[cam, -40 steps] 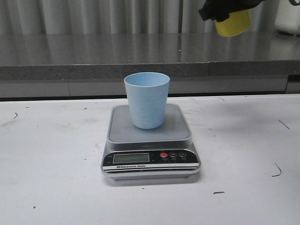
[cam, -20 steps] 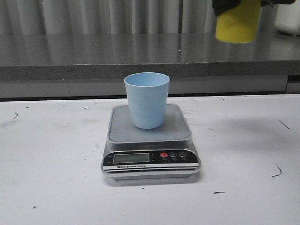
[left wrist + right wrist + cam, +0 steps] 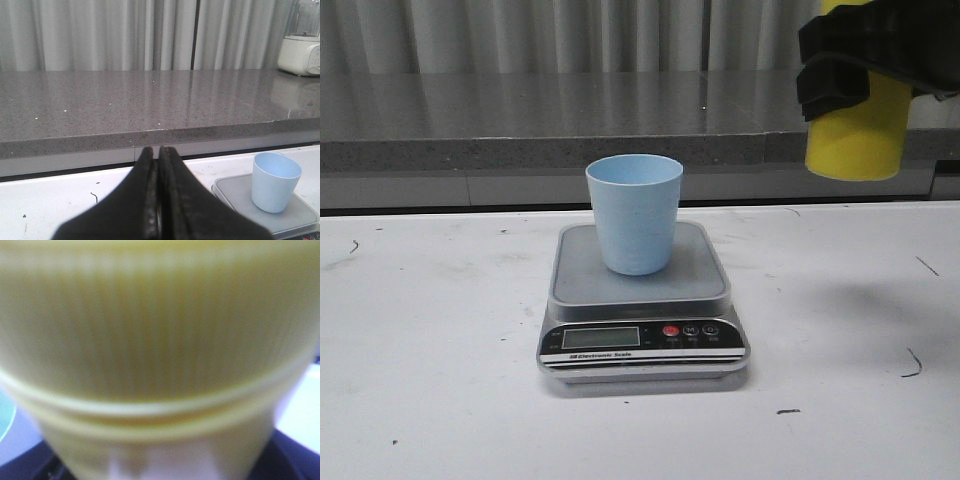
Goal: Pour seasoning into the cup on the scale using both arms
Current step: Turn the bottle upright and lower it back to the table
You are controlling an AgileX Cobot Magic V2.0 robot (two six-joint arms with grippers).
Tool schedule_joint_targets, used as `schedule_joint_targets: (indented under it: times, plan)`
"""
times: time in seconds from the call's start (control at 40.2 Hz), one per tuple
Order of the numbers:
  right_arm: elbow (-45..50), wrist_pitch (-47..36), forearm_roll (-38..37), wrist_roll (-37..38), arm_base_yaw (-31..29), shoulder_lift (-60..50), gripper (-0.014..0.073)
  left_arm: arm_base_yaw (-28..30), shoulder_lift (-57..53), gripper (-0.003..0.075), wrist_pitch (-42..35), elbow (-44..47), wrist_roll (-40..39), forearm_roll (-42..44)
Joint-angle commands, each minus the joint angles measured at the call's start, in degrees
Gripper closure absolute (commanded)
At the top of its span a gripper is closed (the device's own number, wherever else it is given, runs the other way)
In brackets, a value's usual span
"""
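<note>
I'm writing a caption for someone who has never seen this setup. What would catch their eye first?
First, the pale blue cup standing upright at the middle of the silver scale, centre of the white table. Next, the yellow seasoning bottle held in the air at upper right by the right gripper, off to the cup's right, not above it. The left gripper has its jaws together, holding nothing.

Readable text: one label only.
The scale (image 3: 642, 318) carries white lettering, "Electronic Scale", on its black front strip below the LCD display (image 3: 601, 337); the display is blank, and the button markings are too small to read.
</note>
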Motion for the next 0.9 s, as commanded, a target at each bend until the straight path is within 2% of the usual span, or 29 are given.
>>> schedule_joint_targets:
  times: [0.0,0.174,0.423,0.472,0.671,0.87]
  plan:
    - [-0.95,-8.55,-1.61,0.29,-0.02,-0.75,0.0476,0.07,0.65,0.074,-4.58,-1.41,-0.47,-0.52]
    - [0.58,-11.03,-4.48,5.1,-0.02,3.83,0.0476,0.07,0.65,0.074,-4.58,-1.41,-0.47,-0.52]
    - [3.99,-22.48,-21.14,24.37,-0.02,11.24,0.0476,0.07,0.65,0.074,-4.58,-1.41,-0.47,-0.52]
    - [4.63,-24.95,-22.89,26.09,-0.02,12.54,0.0476,0.07,0.65,0.074,-4.58,-1.41,-0.47,-0.52]
    - [6.43,-31.04,-23.38,26.24,-0.08,16.51,0.0476,0.07,0.65,0.074,-4.58,-1.41,-0.47,-0.52]
    - [6.58,-32.36,-23.38,26.24,-0.08,19.87,0.0476,0.07,0.65,0.074,-4.58,-1.41,-0.47,-0.52]
